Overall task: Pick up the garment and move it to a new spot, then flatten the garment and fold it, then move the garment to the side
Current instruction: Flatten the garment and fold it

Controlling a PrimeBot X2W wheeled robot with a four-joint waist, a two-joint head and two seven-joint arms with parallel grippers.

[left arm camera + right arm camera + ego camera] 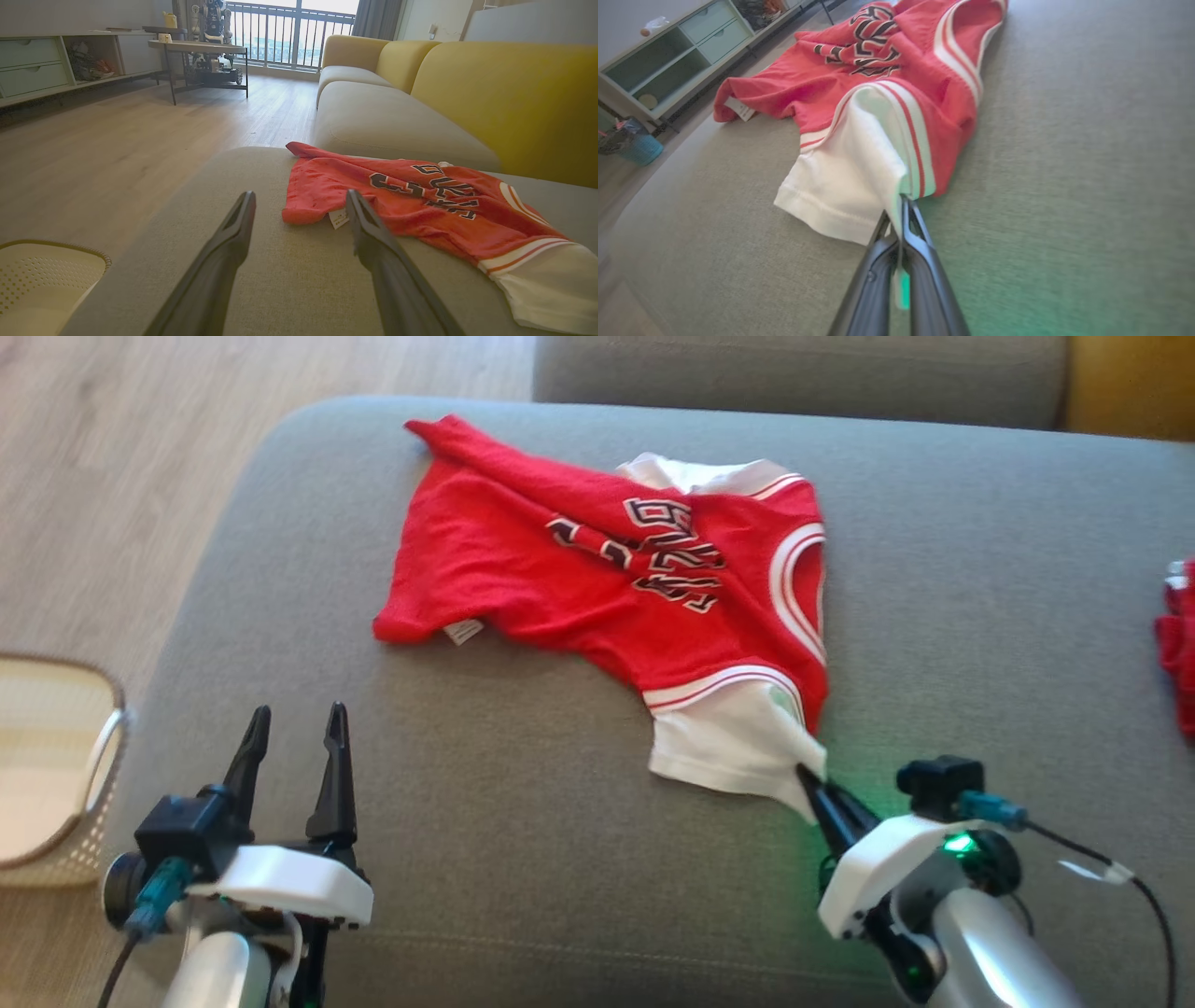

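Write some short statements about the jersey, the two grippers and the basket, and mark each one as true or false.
1. The right gripper is shut on the white sleeve of the red jersey. True.
2. The left gripper holds the jersey's hem. False: it is open and apart from the jersey, over the grey cushion.
3. The jersey lies flat and neatly folded. False: it is crumpled, with creases across its lettering.
4. A white perforated basket stands beside the cushion, on the robot's left. True.
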